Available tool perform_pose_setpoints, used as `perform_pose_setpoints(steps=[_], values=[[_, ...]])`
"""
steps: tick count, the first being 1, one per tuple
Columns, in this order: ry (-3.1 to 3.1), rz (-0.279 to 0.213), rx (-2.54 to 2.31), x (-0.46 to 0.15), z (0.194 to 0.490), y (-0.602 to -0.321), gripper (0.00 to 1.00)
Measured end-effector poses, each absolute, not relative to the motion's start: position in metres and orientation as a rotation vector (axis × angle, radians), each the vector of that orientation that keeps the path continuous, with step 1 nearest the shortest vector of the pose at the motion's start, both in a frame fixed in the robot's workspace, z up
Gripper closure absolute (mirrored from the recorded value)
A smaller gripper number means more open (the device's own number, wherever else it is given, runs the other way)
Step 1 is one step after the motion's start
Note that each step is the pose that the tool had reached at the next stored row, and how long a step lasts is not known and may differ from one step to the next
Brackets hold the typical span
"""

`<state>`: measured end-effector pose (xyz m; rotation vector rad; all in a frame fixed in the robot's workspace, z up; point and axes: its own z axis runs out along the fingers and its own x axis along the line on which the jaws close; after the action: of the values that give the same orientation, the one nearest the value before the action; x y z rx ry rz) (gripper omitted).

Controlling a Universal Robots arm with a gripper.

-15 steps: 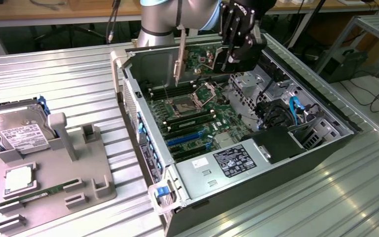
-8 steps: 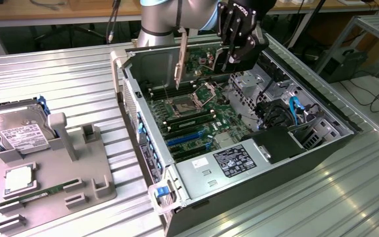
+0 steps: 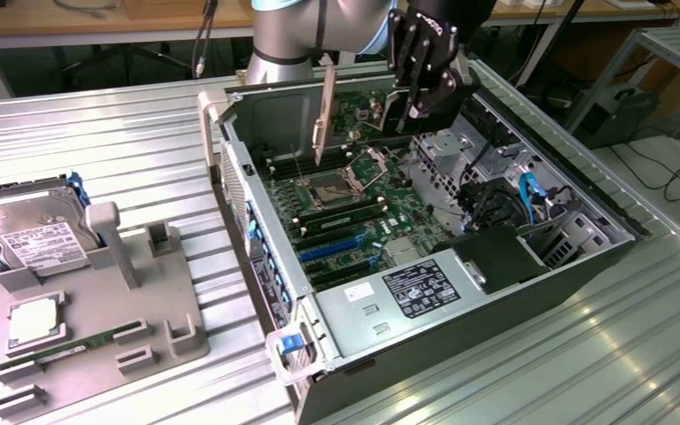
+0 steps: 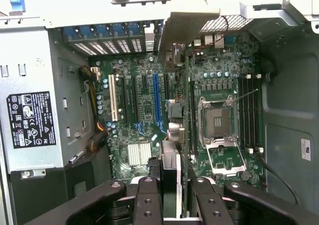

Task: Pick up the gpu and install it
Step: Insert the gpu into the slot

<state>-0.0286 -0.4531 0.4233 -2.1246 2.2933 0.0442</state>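
The hand point(image 3: 418, 108) is closed on the gpu point(image 3: 364, 111), one finger point(image 4: 148, 197) pressed to each flat face of the card. The card stands on edge in the grip, held in the air above the open computer case point(image 3: 576, 266) and touching nothing in it. Its pale metal bracket point(image 3: 326, 111) is at the end farthest from the hand and hangs down toward the motherboard point(image 3: 352, 212).

In the wrist view the gpu point(image 4: 174, 155) runs edge-on straight out from between the fingers, with the bracket point(image 4: 187, 23) at its far end. Directly below the hand lies the motherboard point(image 4: 144, 100). The blue expansion slot point(image 4: 157, 98) lies just to one side of the card's edge, and the empty processor socket point(image 4: 217, 120) lies on the other side.

Well away from the hand, on the ribbed metal worktop point(image 3: 116, 150) beside the case, a grey holder point(image 3: 139, 310) carries a hard drive point(image 3: 33, 235) and a green memory stick point(image 3: 63, 351).
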Motion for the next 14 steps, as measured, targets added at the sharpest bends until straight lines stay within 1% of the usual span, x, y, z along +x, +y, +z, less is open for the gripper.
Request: perform_pose_setpoints(steps=[14], values=[[2.283,0.045,-2.136,-0.0286,0.4170,-0.4531,0.72]])
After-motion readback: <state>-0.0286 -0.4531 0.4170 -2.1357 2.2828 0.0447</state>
